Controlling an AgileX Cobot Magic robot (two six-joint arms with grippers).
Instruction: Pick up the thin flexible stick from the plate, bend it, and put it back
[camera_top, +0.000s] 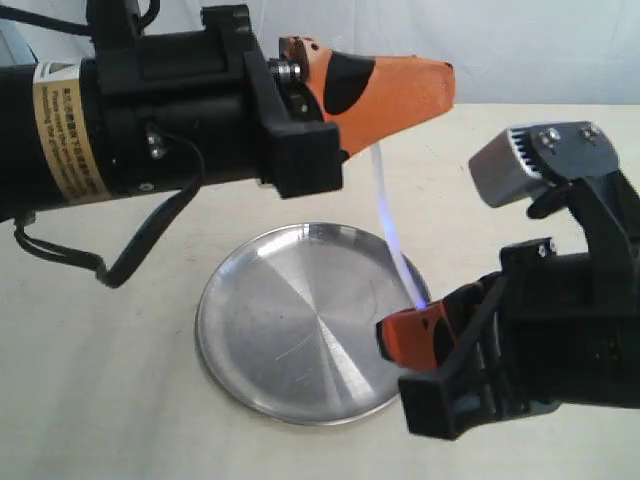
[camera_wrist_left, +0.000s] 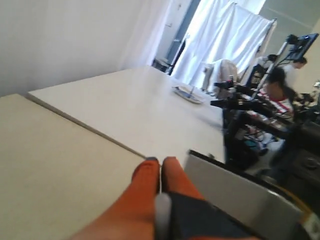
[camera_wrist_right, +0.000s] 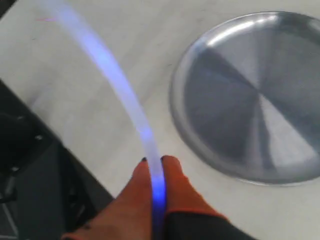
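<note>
The thin flexible stick (camera_top: 390, 225) is a translucent white strip with a blue glow, held in the air over the right side of the plate (camera_top: 290, 330). It curves between both grippers. My left gripper (camera_top: 440, 85), with orange fingers, is shut on its upper end high above the plate. Lower down at the plate's right rim, my right gripper (camera_top: 395, 335) is shut on the other end. In the right wrist view the stick (camera_wrist_right: 117, 82) arcs away from the shut gripper (camera_wrist_right: 153, 161), with the plate (camera_wrist_right: 220, 65) beside it. In the left wrist view the gripper (camera_wrist_left: 160, 161) pinches the stick's blurred end (camera_wrist_left: 162, 212).
The silver plate holds nothing and rests on a cream table (camera_top: 100, 400). A second table (camera_wrist_left: 150, 110) with a small dish and people at desks shows far off in the left wrist view. Black robot hardware shows near the right gripper.
</note>
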